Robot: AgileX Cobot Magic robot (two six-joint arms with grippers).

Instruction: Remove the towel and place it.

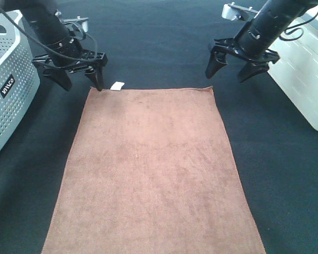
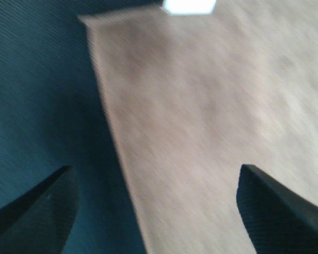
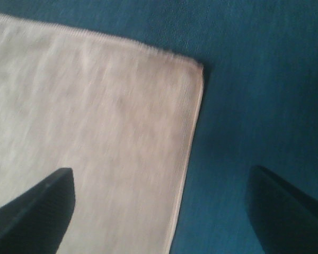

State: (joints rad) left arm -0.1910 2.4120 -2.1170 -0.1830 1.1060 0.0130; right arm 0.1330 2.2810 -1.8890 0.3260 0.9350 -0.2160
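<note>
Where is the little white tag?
In the high view, the tag lies at the towel's far left corner, just beside the open left gripper.

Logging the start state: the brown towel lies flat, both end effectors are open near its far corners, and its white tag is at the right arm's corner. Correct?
Not quite: the white tag sits at the towel corner by the left end effector, not the right end effector, as the exterior high view shows. The rest holds.

Dark cloth (image 1: pixel 159 47), grey basket (image 1: pixel 8 90), white bin (image 1: pixel 302 90)
</note>
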